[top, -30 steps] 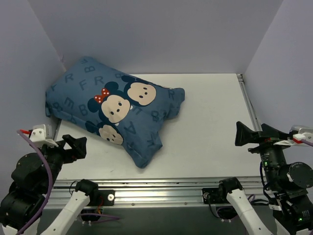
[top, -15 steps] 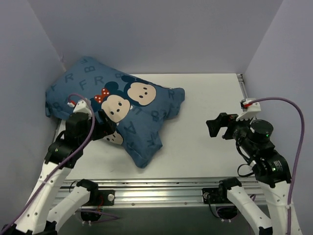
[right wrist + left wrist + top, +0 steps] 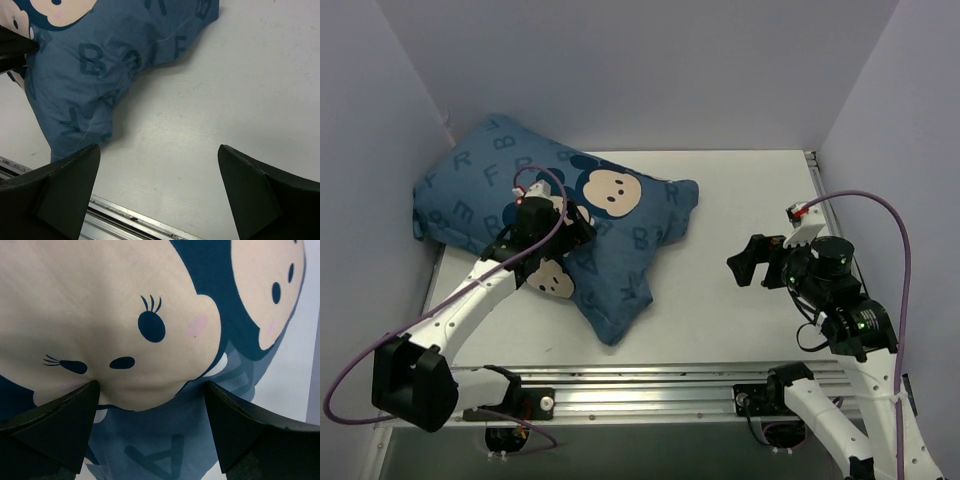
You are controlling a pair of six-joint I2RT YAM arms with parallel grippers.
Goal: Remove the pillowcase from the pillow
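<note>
Looks like we're at the approach-and-grab step, nothing peeled off yet. The pillowcase (image 3: pixel 470 190) is fully on and stuffed plump, lying on the left half of the table (image 3: pixel 760 190). I can't spot any of the pillow, it's all hidden inside. The left claw (image 3: pixel 151 390) hangs right over the middle of the pillowcase, spread wide with its tips either side of the mouse face with lashes. Nothing's pinched, and I can't tell if it's touching. The right claw (image 3: pixel 745 262) is wide too and empty, well off to the right of the pillowcase. My guess is the left needs to pinch just fabric, not stuffing, while the right hunts for the pillowcase's open end, which I can't make out.
</note>
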